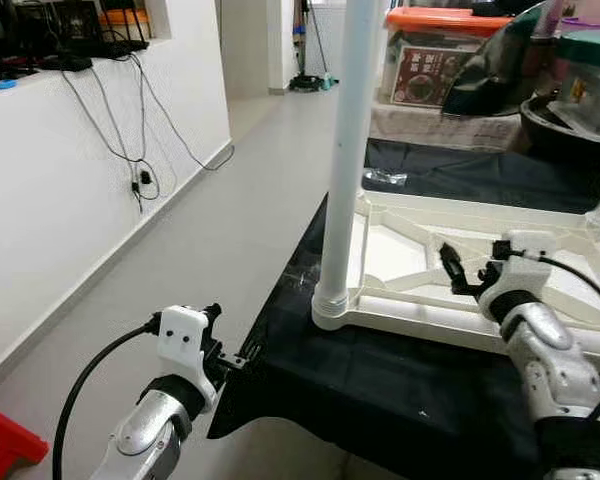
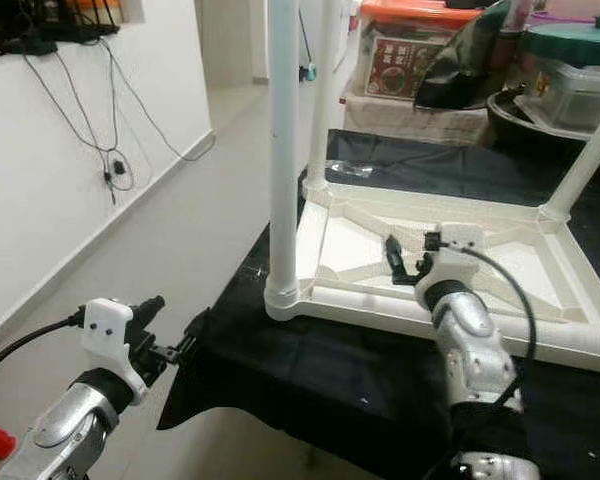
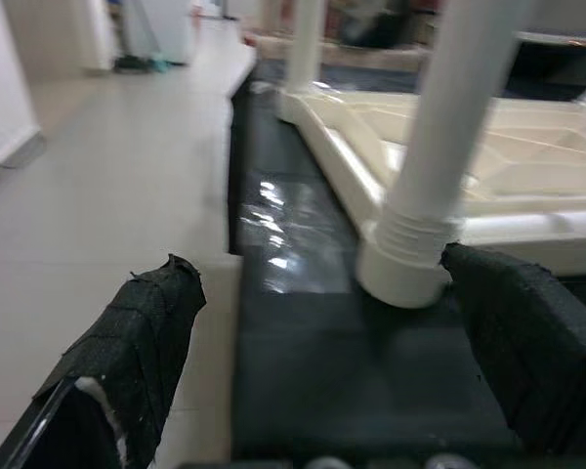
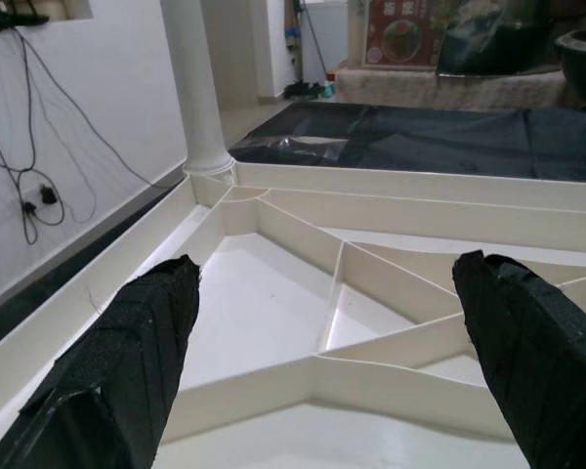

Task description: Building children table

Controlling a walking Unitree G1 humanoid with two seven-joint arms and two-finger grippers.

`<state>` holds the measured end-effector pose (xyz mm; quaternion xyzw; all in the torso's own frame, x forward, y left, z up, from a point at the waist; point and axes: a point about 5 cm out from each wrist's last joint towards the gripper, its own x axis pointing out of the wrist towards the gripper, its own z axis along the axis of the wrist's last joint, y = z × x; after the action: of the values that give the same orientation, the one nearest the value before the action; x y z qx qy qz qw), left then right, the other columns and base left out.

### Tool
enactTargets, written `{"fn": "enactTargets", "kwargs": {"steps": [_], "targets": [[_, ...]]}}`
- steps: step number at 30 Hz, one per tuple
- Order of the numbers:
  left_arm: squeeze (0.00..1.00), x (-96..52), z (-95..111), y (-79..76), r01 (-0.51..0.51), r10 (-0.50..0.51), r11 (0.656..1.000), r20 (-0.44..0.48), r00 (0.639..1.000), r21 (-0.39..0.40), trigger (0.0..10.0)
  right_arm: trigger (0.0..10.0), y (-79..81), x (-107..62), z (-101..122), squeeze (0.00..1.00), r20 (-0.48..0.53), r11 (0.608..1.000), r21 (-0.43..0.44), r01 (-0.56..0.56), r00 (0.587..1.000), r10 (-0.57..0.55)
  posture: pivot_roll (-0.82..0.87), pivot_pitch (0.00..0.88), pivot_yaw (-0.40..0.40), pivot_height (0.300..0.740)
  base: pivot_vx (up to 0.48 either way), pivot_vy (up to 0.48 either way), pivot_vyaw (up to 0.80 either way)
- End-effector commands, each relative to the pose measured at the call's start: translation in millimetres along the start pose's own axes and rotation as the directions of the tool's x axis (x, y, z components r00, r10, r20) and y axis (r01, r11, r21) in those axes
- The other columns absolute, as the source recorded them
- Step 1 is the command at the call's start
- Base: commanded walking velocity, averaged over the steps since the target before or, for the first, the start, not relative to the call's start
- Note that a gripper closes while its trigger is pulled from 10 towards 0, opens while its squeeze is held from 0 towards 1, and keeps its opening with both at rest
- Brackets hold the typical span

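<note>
Centre-right of the left eye view: white tabletop (image 1: 460, 300) flipped underside-up on the black sheet (image 1: 380, 390) so legs drop in from above. Near-corner leg (image 1: 345, 160) seated. Right gripper (image 1: 460, 270) fingers apart over ribs; left gripper (image 1: 230, 345) fingers apart, lower left, facing that leg.

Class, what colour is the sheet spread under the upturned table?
Black. The sheet shows best in the right eye view, beneath the white table.
</note>
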<state>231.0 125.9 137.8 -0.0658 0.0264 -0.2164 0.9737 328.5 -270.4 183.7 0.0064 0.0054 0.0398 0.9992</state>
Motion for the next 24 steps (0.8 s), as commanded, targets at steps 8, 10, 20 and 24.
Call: {"fn": "enactTargets", "kwargs": {"steps": [8,10,20,24], "targets": [[0.0,-12.6,-7.0,-40.4,0.267,-0.27,0.962,-0.063,0.961,-0.054,10.0,10.0,9.1,-9.2,19.2,1.0,-0.034,0.886,0.02,-0.463,0.885,0.463,0.11,0.162,-0.01,0.74,0.0,0.0,0.0],[0.0,-16.9,-7.2,-46.8,0.308,-0.312,0.949,-0.065,0.948,-0.063,10.0,10.0,14.2,-9.8,23.5,1.0,-0.027,0.843,0.011,-0.538,0.843,0.538,0.12,0.168,-0.01,0.74,0.0,0.0,0.0],[0.0,-24.2,1.1,-49.8,0.282,-0.282,0.959,0.0,0.959,-0.031,10.0,10.0,37.0,-3.3,39.6,0.0,-0.006,0.651,0.014,-0.759,0.651,0.759,0.13,0.174,-0.009,0.74,0.0,0.0,0.0],[0.0,-25.9,2.1,-49.7,0.262,-0.262,0.965,0.007,0.965,-0.024,10.0,10.0,52.6,3.6,39.9,0.0,0.0,0.586,0.009,-0.81,0.586,0.81,0.14,0.166,-0.02,0.74,0.0,0.0,0.0]]}}
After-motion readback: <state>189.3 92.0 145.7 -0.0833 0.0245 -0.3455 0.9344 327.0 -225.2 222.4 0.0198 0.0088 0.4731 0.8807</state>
